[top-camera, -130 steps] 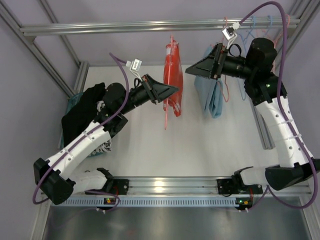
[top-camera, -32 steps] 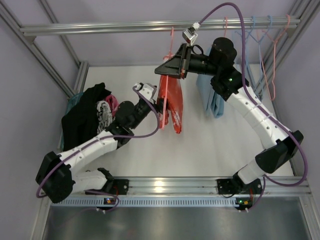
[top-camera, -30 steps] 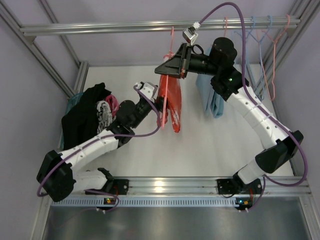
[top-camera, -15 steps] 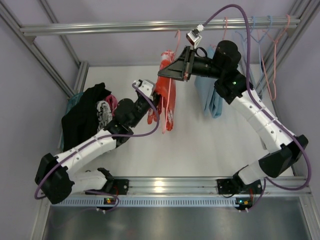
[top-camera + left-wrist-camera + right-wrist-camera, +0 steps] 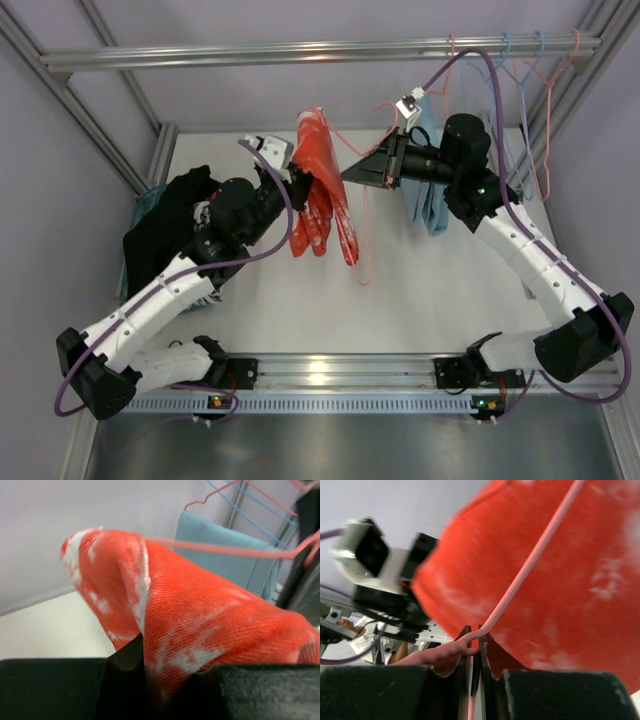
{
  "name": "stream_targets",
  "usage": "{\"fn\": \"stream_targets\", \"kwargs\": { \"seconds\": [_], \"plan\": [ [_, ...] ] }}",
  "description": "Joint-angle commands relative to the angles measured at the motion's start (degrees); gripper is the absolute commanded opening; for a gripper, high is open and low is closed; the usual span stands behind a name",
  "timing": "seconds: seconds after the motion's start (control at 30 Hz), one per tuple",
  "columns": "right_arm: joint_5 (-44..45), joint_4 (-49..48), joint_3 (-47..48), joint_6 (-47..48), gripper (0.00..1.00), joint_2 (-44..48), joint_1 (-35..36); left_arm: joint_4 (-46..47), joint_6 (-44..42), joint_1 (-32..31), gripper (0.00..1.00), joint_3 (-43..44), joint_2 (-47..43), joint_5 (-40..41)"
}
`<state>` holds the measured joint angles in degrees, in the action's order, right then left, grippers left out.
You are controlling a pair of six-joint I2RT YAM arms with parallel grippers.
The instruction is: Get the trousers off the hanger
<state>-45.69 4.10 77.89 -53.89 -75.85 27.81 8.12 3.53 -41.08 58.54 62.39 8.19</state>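
Clamping the left claw (image 5: pixel 298 182) on a fold of the orange-red cloth trousers (image 5: pixel 322 195) with white blotches. Squeezing the fabric between the black fingers (image 5: pixel 55 690), drawn in close on either side of the bunched cloth in the left wrist view.

Holding those trousers up in the air above the white worktop (image 5: pixel 420 300), toward 12 o'clock from its middle in the top view. Flanking them with both claws: the left claw at their 9 o'clock, the right claw (image 5: pixel 350 174) at their 3 o'clock.

Pinching the right claw all but together on the thin pink wire hanger (image 5: pixel 526 565), jaws meeting round the wire just where it bends, as seen from the right wrist. Running up and away from that grip, straight across the face of the trousers, touching or just beside the cloth. Not possible to tell whether the trousers are draped over the wire, or whether the hook is on anything.

Hanging at 3 o'clock of the right claw, partly behind the arm: a folded light blue cloth (image 5: pixel 432 205) on its own hanger. Lying at the worktop's 9 o'clock edge, well apart from the trousers: a heap of black clothing (image 5: pixel 160 235). Spanning the 12 o'clock side overhead: a long aluminium rail (image 5: pixel 250 55).
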Motion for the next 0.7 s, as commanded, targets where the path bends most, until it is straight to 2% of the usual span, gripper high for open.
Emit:
{"fn": "stream_targets", "kwargs": {
  "seconds": [0.0,0.17,0.43,0.67],
  "plan": [
    [1.7,3.6,-2.7,3.6,0.0,1.2,-0.7,6.6,7.4,0.3,0.0,9.8,-2.6,0.9],
    [3.5,5.9,-3.7,7.7,0.0,0.4,-0.7,5.6,9.9,0.3,0.0,13.5,-3.6,0.0],
    [5.3,9.5,-6.9,12.7,0.0,2.0,-0.7,5.2,4.4,0.4,0.0,19.9,-5.3,3.9],
    [6.2,11.2,-8.8,17.1,0.0,4.8,-0.7,0.9,5.3,7.1,0.0,23.4,-8.3,2.5]
  ]
}}
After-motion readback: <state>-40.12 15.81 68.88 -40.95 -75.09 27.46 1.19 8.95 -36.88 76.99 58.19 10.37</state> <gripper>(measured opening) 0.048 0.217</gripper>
